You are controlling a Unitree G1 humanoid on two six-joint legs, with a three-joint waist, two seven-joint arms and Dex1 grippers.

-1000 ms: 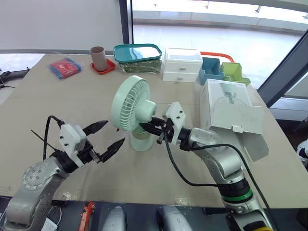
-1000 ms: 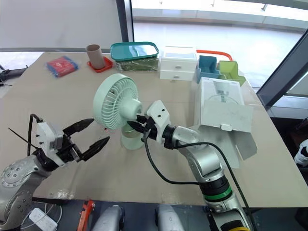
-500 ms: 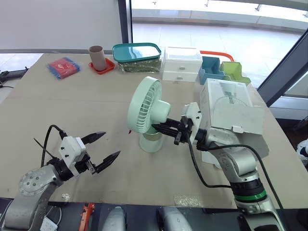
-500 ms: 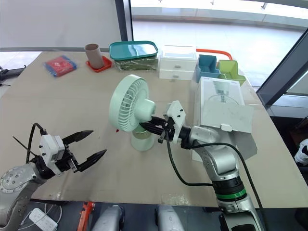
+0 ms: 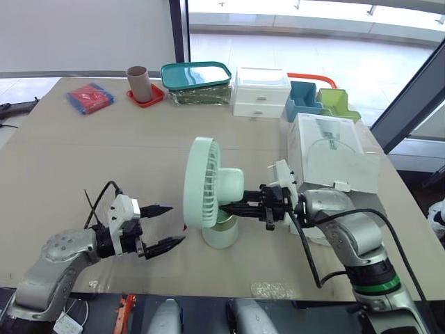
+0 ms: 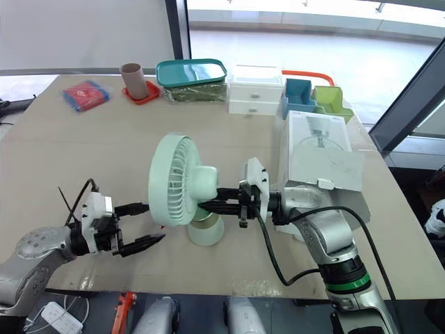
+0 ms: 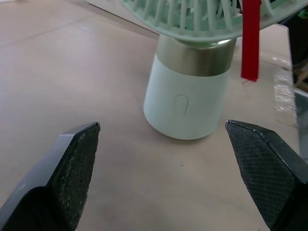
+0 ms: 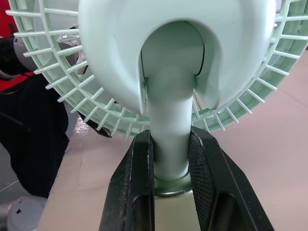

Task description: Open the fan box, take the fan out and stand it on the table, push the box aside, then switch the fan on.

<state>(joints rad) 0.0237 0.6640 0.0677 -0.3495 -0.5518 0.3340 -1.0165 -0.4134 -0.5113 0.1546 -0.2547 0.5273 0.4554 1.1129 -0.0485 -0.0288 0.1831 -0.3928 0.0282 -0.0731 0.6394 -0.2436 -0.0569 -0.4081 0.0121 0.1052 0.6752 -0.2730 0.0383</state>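
Though upright, fan (image 5: 208, 195) neck in R jaws; box (image 5: 332, 149) print illegible

— Saw the fan (image 5: 208, 191)?
— Found it upright on the tabletop (image 5: 104, 146), near the front edge. Pale green, with the round grille turned toward the robot's left. Pale base under a brassy band, small button (image 7: 181, 104) on the base, red tag (image 7: 250, 41) hanging off the grille. Clamped at the neck by the right end effector (image 8: 172, 154).
— And the box (image 5: 334, 149)?
— Lay just to the right of it. White, with a fan sketch on top and the near flap hanging open.
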